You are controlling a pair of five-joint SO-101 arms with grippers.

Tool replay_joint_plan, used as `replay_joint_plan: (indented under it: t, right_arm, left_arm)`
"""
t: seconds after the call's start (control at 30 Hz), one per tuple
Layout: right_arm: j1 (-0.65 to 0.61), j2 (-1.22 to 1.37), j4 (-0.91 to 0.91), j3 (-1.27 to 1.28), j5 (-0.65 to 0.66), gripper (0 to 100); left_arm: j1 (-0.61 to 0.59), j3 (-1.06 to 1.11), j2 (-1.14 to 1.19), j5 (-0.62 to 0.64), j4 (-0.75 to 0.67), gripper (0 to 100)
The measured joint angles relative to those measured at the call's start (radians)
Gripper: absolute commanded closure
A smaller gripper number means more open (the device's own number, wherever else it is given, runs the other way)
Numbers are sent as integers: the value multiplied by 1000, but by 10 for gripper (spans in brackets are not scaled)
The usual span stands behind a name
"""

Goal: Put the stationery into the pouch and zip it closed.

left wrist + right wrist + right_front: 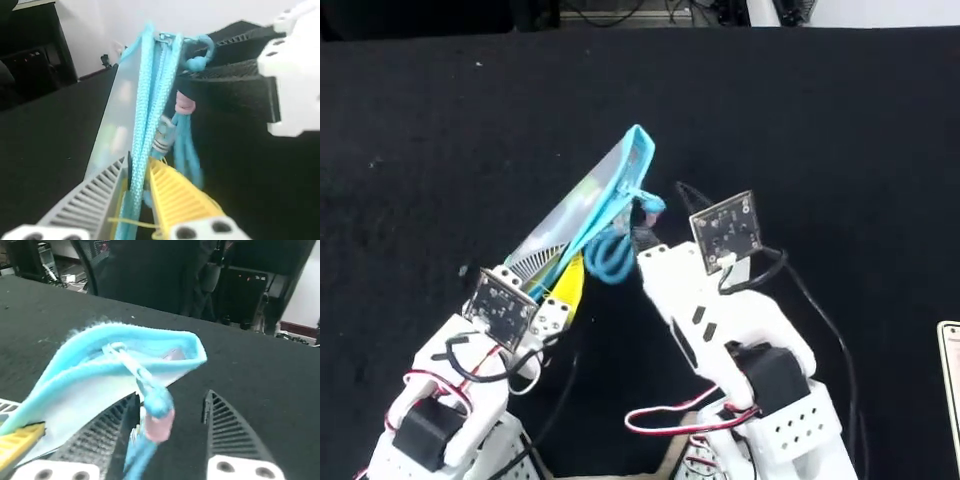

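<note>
The pouch [590, 205], translucent with a light blue zipper band, is held up off the black table and slants up and to the right. My left gripper [563, 278] is shut on its lower end, and in the left wrist view the grey and yellow fingers [175, 195] pinch the blue band [150, 100]. A faint green shape shows through the pouch wall. A blue pull cord with a pink bead [157, 422] hangs from the zipper slider [117, 350]. My right gripper [171, 396] is open at the pouch's upper end, with the bead against one black finger [100, 435].
A white flat object [950, 385] lies at the table's right edge. The right arm's black cable [820, 320] trails across the cloth. Black cloth stretches bare behind and to both sides of the pouch. Office furniture stands beyond the table.
</note>
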Motion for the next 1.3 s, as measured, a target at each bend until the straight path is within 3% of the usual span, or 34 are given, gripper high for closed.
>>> replay_joint_plan:
  t: [0.8, 1.0, 1.3]
  right_arm:
    - [-17, -186, 5, 38, 0, 829]
    - [-17, -186, -112, 164, 0, 829]
    - [-17, -189, -146, 169, 0, 853]
  left_arm:
    - [0, -14, 0, -55, 28, 971]
    - [0, -14, 0, -55, 28, 971]
    - [0, -14, 0, -55, 28, 971]
